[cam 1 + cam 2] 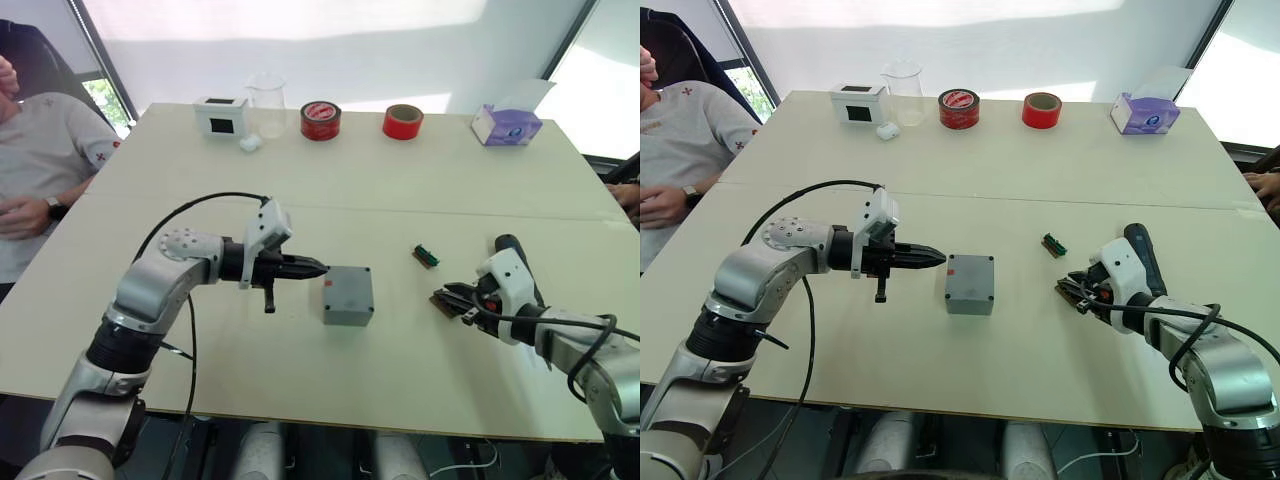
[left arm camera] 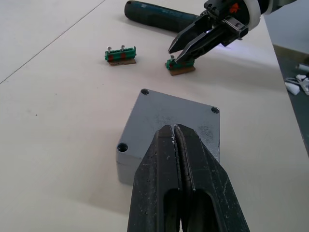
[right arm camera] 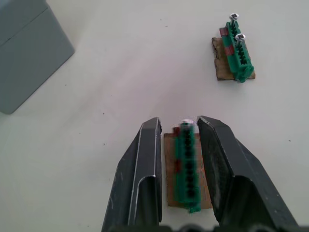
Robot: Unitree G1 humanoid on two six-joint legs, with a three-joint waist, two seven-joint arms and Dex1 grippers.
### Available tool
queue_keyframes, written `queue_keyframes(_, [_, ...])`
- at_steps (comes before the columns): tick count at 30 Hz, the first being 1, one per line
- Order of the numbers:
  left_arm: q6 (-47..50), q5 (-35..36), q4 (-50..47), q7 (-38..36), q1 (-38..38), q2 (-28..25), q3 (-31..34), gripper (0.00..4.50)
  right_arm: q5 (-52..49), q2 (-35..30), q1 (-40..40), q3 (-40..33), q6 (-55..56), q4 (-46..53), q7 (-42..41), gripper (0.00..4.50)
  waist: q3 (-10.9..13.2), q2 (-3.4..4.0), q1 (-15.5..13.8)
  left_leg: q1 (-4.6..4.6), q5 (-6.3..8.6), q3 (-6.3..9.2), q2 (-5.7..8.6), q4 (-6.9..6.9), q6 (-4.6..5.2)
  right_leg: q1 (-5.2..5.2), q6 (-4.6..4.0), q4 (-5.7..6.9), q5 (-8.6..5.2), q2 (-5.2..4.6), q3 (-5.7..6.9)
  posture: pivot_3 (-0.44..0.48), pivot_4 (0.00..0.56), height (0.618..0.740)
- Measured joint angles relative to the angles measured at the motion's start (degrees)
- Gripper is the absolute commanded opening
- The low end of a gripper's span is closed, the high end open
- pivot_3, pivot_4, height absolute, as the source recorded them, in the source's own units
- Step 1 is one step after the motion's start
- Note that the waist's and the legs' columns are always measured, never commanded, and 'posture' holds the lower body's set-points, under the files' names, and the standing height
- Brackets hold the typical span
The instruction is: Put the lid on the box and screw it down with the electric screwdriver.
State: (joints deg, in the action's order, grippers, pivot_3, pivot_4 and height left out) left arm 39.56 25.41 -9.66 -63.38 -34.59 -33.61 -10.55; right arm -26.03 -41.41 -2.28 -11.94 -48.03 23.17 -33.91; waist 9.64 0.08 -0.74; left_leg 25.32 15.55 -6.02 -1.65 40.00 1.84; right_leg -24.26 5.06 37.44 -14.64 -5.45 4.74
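At the middle of the pale table (image 1: 300, 400) sits the box (image 1: 348, 296), grey, square, lid (image 2: 181, 118) apparently already seated on top: the left wrist view shows a flat top face with screw wells at three visible corners, and a seam runs round the body just under that face. Small red mark on the side facing the left arm. Left gripper (image 1: 318, 268) level with the box and just beside that side, fingers pressed together with nothing between them; whether the tips actually touch the box I cannot tell from the head views. Right gripper (image 3: 179, 126) well apart from the box, fingers mostly closed and straddling a green terminal block on a brown backing (image 3: 186, 169); the block carries a screw head at the far end, blurred. A second green block (image 3: 235, 50) with two upright screws lies near, just beyond that gripper's fingertips, toward the far edge. The electric screwdriver (image 2: 161, 18), long and dark, lies flat on the table just behind the right gripper, gripped by nothing. Judgement: lid placement looks done and the screwing stage is only opening, the right arm working at the screw holders. Next move calls for getting a screw free and into a corner well, then lifting the driver and bringing its bit down plumb while the left arm steadies the box. Far edge of the table: white box with screen (image 1: 220, 116), clear beaker (image 1: 266, 104), two tape rolls (image 1: 321, 120), tissue pack (image 1: 506, 126); a seated person (image 1: 35, 150) at the left.
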Motion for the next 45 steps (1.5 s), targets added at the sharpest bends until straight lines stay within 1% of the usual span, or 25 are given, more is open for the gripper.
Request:
queue_keyframes(20, [-0.22,-0.71,0.00,0.10,0.02,0.04,-0.51,0.00,-0.88,0.19,1.53,0.00,0.23,-0.03,-0.11,1.22,0.00,0.00,-0.01,0.00,0.01,0.00,0.00,0.00,0.02,0.00,0.00,0.00,0.00,0.00,0.00,0.000,0.150,0.715])
queue_keyframes(22, [-0.22,-0.74,0.00,0.12,0.02,0.04,-0.51,0.00,-0.71,0.20,1.53,0.00,0.39,-0.17,-0.10,0.70,0.00,0.00,-0.01,0.00,0.01,0.00,0.00,0.00,0.02,0.00,0.00,0.00,0.00,0.00,0.00,0.000,0.150,0.715])
queue_keyframes(45, [-0.90,-1.18,0.00,0.03,0.07,0.02,-2.02,0.00,-0.89,0.99,1.44,0.00,0.79,-0.47,0.08,0.70,0.00,0.00,-0.01,0.00,0.02,0.00,0.00,0.00,0.03,0.00,0.00,0.00,0.00,0.00,0.00,0.000,0.150,0.715])
